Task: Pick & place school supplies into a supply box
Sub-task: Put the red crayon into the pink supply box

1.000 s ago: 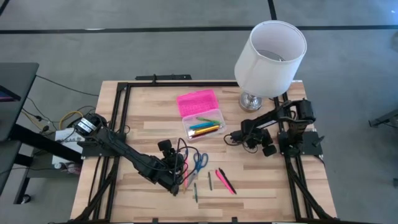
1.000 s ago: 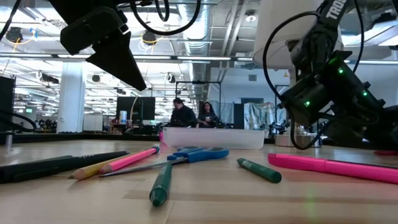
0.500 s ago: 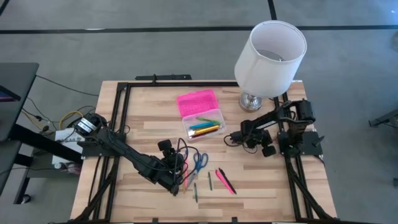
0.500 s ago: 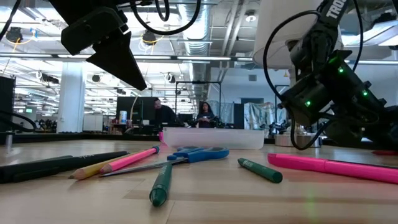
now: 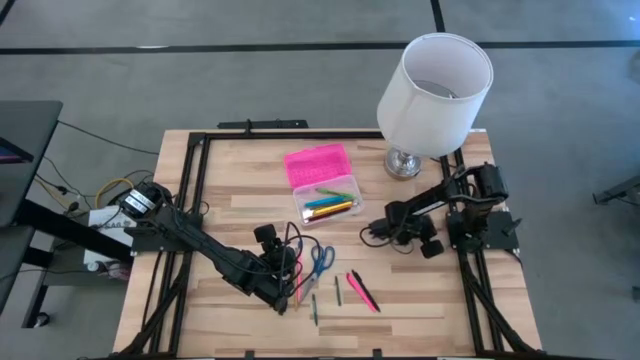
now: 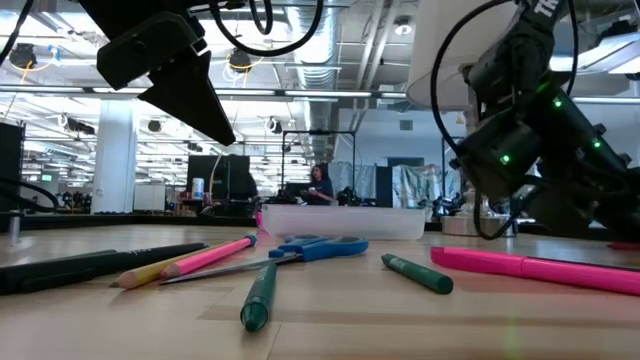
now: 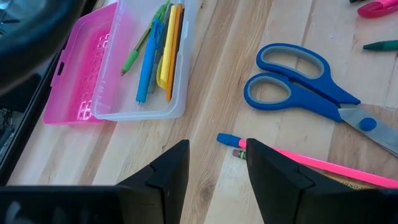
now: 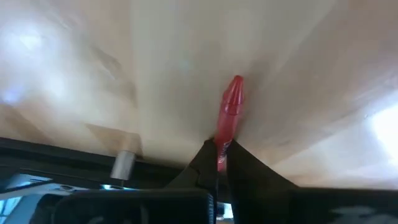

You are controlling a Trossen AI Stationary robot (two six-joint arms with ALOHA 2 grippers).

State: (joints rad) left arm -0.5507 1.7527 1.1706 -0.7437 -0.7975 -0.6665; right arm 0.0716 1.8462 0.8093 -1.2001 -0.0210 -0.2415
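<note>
Wood table (image 5: 230, 180): right fingers (image 8: 217, 163) pinch a red pen (image 8: 227, 115) pointing straight ahead; left fingers (image 7: 171, 169) spread, empty.

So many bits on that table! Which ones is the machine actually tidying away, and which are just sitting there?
For the job:
- pink-lidded supply box, some pens already inside
- blue scissors
- pink marker
- green pens
- pink pencil
- red pen, pinched in the right claw

Just there:
- white lamp
- cables beside the table

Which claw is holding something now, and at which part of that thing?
The right claw is shut on the thin red pen, near one end. The left claw holds nothing.
</note>
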